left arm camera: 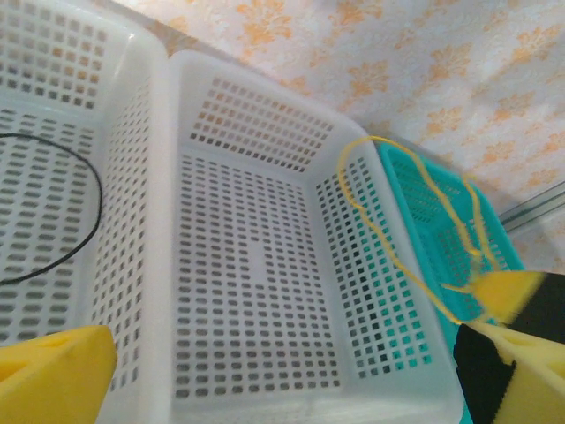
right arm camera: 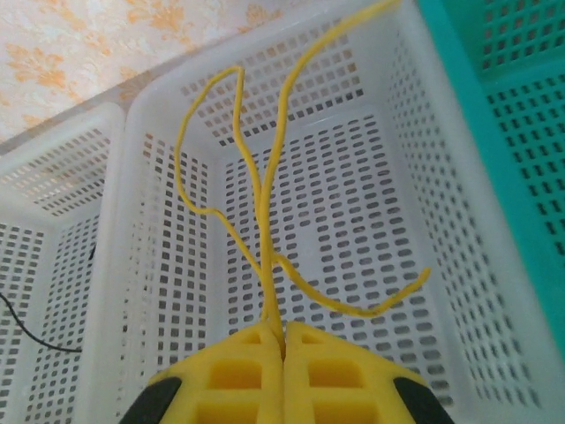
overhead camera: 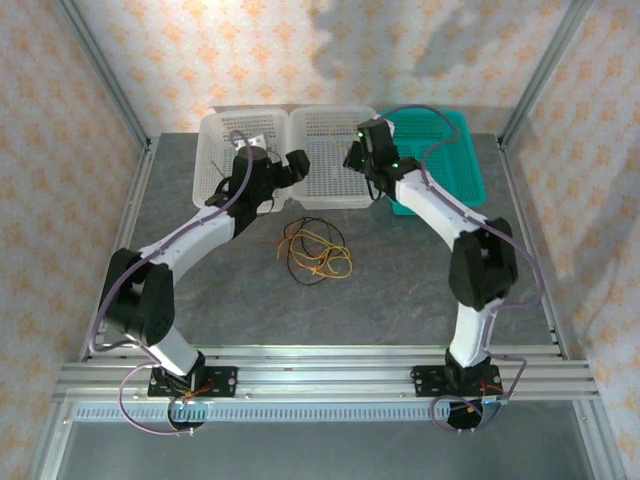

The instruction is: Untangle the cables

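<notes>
Black cable [left arm camera: 99, 205] partly beyond left edge.

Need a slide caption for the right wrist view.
Right hand shut on a yellow cable, held over the middle white basket.

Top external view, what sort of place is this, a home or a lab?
Probably a robot test cell in a lab, not a home: a grey table fenced by aluminium framing, patterned backdrop panels standing in for walls, and plastic baskets lined up at the far edge.
</notes>
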{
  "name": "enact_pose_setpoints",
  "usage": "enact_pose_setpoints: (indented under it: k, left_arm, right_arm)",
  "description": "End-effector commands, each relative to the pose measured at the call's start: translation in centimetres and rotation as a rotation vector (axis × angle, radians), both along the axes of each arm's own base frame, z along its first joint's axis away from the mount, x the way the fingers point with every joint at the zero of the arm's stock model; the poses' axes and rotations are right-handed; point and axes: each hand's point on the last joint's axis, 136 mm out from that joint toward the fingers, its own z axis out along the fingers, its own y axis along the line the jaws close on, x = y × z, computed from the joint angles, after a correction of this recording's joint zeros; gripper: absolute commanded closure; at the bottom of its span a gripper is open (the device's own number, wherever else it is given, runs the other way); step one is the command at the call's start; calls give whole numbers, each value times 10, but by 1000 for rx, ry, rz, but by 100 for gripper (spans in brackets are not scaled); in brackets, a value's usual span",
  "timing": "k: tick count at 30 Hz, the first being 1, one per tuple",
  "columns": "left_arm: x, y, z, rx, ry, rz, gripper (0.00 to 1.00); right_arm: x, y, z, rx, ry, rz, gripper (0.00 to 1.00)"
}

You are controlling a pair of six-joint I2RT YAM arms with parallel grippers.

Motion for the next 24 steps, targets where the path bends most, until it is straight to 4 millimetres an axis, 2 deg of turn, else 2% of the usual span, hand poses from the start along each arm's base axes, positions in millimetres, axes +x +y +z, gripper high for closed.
enact_pose_setpoints:
  k: [1,8,15,18,20,24]
  left_arm:
    - [17,-2,-1,26,3,-19,1]
    - [43,-17,-18,40,40,-64,1]
    - [57,-15,-32,19,60,-51,1]
    - [57,-16,-36,23,69,-56,1]
    - [56,-15,-39,29,77,-55,1]
    - [54,-12,-46,54,94,-49,1]
  right_arm:
    - [17,10,-5,4,23,17,100]
    - [54,29,-47,15,96,18,100]
    - [77,40,-80,11,135,22,100]
    - [81,46,-92,13,151,43,93]
    - [83,47,-96,5,160,46,83]
    - [83,49,-86,10,143,62,67]
